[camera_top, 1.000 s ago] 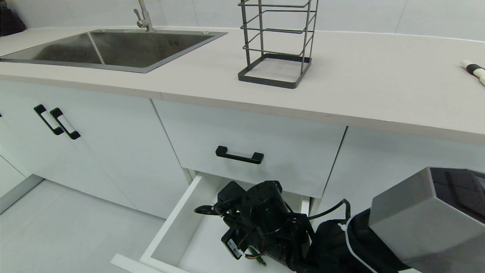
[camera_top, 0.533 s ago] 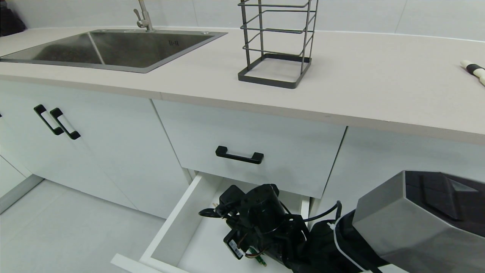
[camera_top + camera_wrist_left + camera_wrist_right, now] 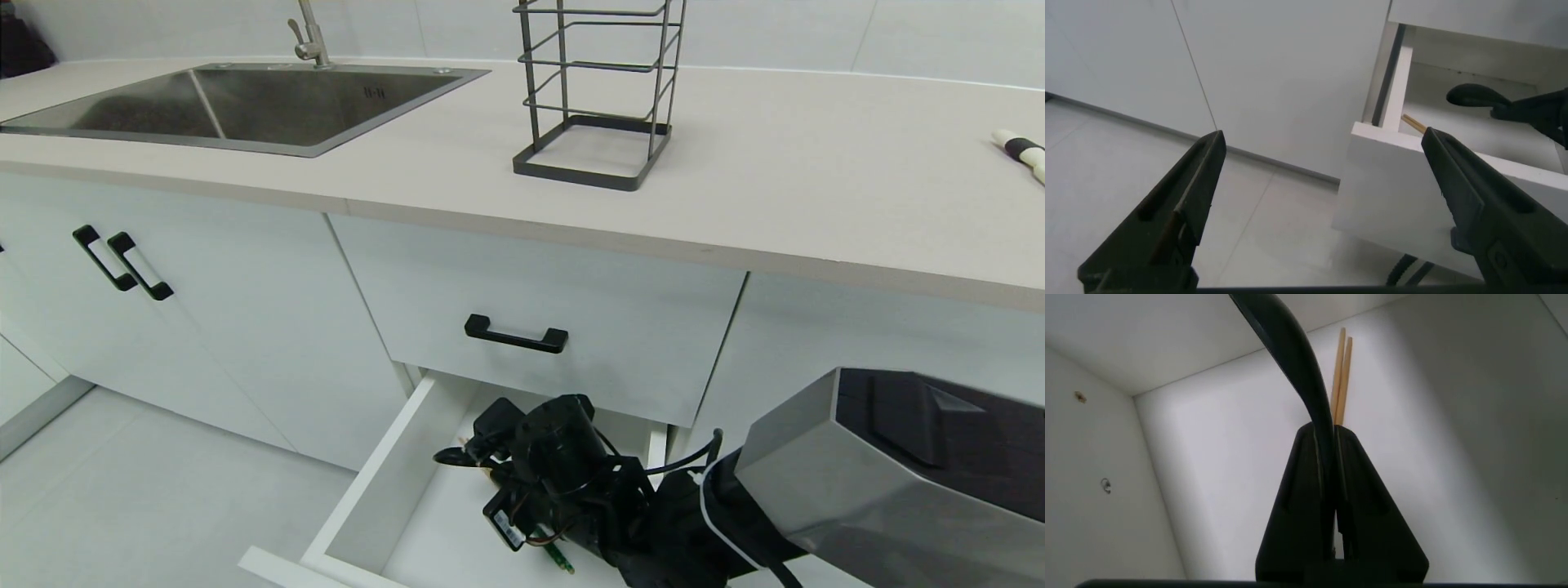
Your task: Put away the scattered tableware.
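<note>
My right gripper (image 3: 478,452) is down inside the open lower drawer (image 3: 367,482), shut on the handle of a black spoon (image 3: 451,456). In the right wrist view the spoon (image 3: 1282,343) juts out from the closed fingers (image 3: 1327,449) above the white drawer floor. A pair of wooden chopsticks (image 3: 1341,367) lies there behind it. My left gripper (image 3: 1321,140) hangs open and empty outside the drawer, beside its front corner (image 3: 1388,171). From there the spoon's bowl (image 3: 1474,95) and a chopstick tip (image 3: 1414,124) show inside.
On the counter stand a dark wire rack (image 3: 592,90) and a steel sink (image 3: 245,98) at the left. A white utensil with a black band (image 3: 1020,151) lies at the right edge. The upper drawer with its black handle (image 3: 516,333) is closed, overhanging the open one.
The right gripper with the spoon has shifted slightly lower and to the right inside the drawer, and the right forearm has swung leftwards.
</note>
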Available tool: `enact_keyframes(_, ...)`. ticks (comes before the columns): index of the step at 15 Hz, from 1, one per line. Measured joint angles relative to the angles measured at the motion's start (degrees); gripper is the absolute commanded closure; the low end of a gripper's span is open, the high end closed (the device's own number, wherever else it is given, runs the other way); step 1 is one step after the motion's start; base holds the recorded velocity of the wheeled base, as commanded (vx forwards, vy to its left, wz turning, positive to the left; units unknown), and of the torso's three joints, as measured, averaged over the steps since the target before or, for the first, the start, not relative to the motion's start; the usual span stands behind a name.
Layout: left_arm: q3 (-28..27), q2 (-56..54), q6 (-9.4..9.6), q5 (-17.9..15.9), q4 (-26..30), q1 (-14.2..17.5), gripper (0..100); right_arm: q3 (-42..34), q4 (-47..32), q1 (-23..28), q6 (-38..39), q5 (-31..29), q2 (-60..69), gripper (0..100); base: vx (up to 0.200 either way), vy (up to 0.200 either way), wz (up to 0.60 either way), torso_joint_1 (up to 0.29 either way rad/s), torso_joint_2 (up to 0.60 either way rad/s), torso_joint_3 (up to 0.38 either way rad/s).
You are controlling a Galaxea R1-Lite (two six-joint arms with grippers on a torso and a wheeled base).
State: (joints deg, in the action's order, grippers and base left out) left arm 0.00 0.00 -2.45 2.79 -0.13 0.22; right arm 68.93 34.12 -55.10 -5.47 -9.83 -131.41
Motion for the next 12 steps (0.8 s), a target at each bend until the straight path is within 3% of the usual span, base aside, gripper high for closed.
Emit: enact_keyframes(12, 0.0, 0.0, 0.02, 0.0, 0.0, 0.0, 0, 4.7, -2.0, 1.7, 0.2, -1.8, -3.8, 100, 0.0, 0.0, 0.0, 0.0, 0.0, 0.0)
